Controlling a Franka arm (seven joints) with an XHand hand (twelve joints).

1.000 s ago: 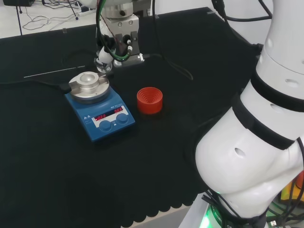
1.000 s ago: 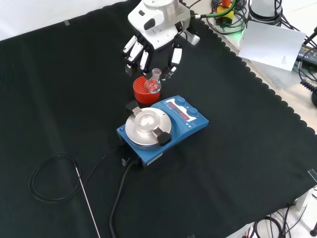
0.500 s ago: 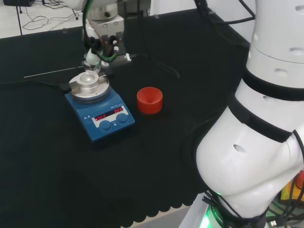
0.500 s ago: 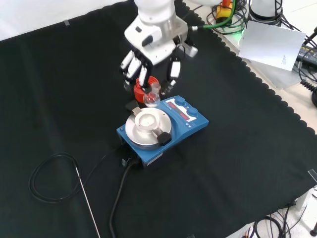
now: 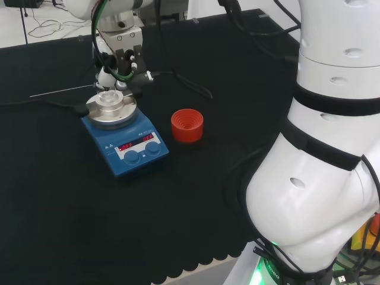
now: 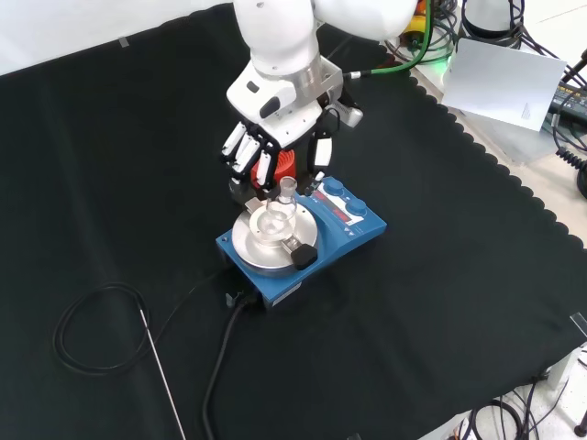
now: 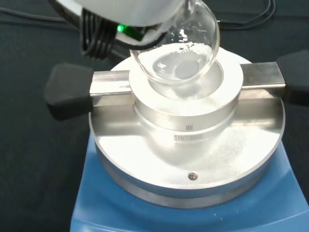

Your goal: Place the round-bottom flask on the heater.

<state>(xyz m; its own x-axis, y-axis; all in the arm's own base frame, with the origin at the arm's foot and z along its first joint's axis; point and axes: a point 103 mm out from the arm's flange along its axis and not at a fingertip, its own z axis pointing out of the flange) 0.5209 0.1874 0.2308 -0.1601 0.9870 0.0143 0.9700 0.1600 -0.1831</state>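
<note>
Black cloth covers the bench, where a blue heater [image 6: 303, 240] carries a silver block with a round well. Above it the hand [image 6: 275, 147] pinches the neck of the round-bottom flask [image 6: 275, 217], whose clear bulb sits over the well, while the red ribbed stand [image 5: 187, 125] waits just beside the heater.

bench: black cloth [image 6: 477, 275], scalloped edge | floor: pale [image 5: 53, 21], loose cables [image 5: 47, 24] | paper sheet [image 6: 500, 82]
</note>
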